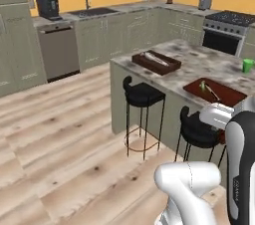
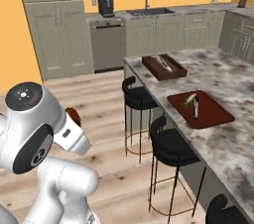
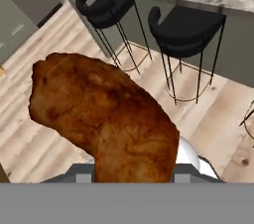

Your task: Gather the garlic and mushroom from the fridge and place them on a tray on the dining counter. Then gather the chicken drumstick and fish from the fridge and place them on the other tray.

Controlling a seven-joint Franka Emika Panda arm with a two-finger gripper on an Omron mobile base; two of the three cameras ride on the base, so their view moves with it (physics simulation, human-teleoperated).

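Observation:
A browned chicken drumstick (image 3: 104, 114) looms close in the hand view, and its brown tip (image 2: 74, 114) pokes out past the white hand in the right base view. My gripper (image 2: 74, 124) is shut on it, fingers showing on either side of the meat. It hangs over the wooden floor, short of the dining counter (image 1: 199, 59). On that counter the flat reddish tray (image 1: 226, 94) (image 2: 213, 114) carries two small items, too small to name. Farther along, the other tray (image 1: 172, 64) (image 2: 149, 64), deep and dark brown, holds the silvery fish (image 1: 155, 58) (image 2: 163, 63). The fridge is out of view.
Black round stools (image 1: 143, 94) (image 1: 199, 132) (image 3: 186, 25) stand along the counter's near side, between me and the trays. A green cup (image 1: 247, 64) sits at the counter's far right. Olive cabinets, a dishwasher (image 1: 59, 50) and a stove (image 1: 226, 30) line the orange walls.

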